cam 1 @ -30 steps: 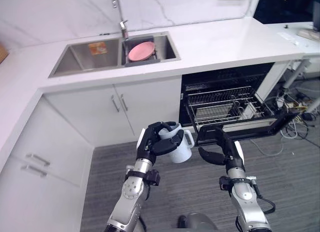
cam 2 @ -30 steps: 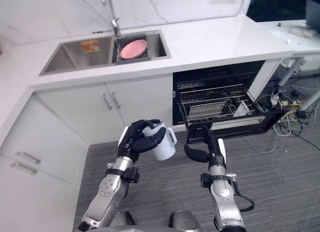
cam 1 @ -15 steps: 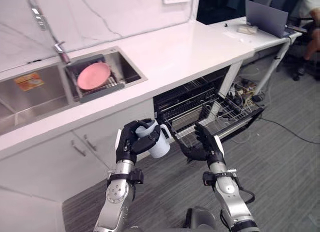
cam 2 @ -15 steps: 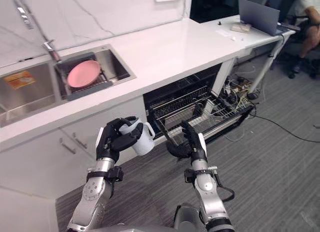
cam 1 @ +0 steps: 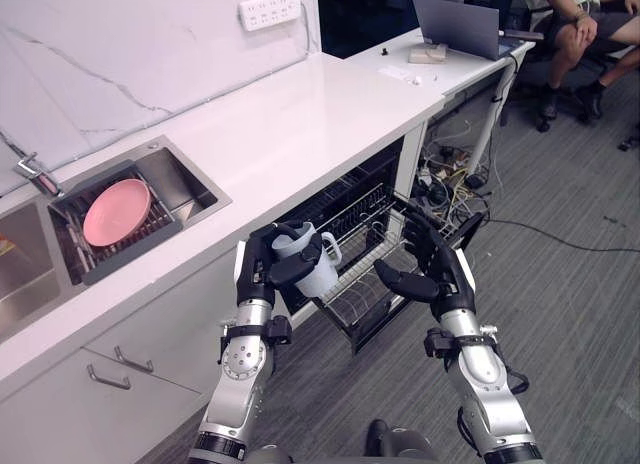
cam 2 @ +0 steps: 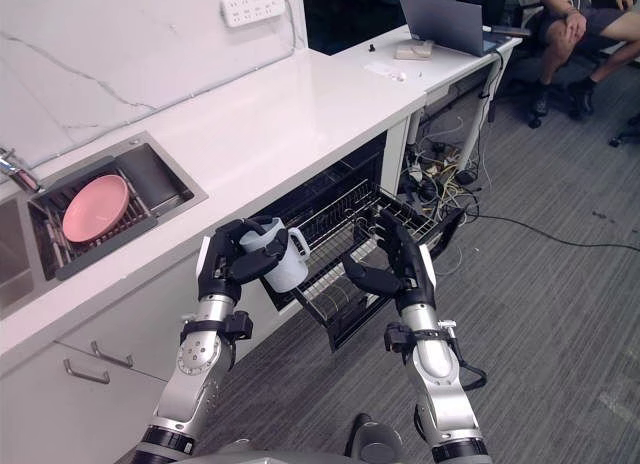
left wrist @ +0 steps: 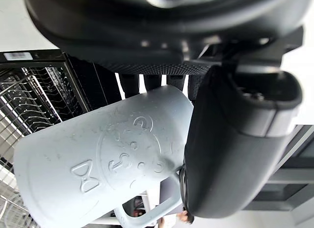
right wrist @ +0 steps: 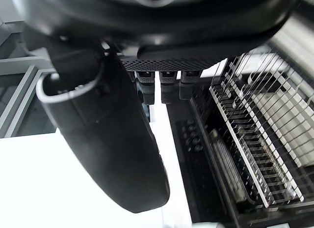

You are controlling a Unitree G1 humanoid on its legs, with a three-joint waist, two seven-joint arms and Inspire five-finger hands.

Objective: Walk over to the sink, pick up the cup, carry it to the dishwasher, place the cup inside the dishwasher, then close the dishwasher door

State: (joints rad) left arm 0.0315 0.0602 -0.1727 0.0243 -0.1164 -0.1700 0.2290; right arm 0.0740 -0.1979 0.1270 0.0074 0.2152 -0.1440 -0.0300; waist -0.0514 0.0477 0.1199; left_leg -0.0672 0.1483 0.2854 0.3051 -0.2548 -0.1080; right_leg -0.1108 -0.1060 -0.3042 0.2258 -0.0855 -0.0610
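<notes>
Above the open black dishwasher (cam 1: 380, 179) runs a long white stone bench (cam 1: 300, 114). A steel sink (cam 1: 175, 179) is set into it well off to the left of the dishwasher, with a round pink plate (cam 1: 115, 211) lying inside. The dishwasher's wire rack (cam 1: 350, 249) is pulled out. Just in front of the dishwasher, the left hand (cam 1: 258, 274) has fingers and thumb curled round a pale blue-grey handled cup (cam 1: 310, 269), held in the air. The right hand (cam 1: 445, 274) hovers beside, fingers spread, holding nothing.
</notes>
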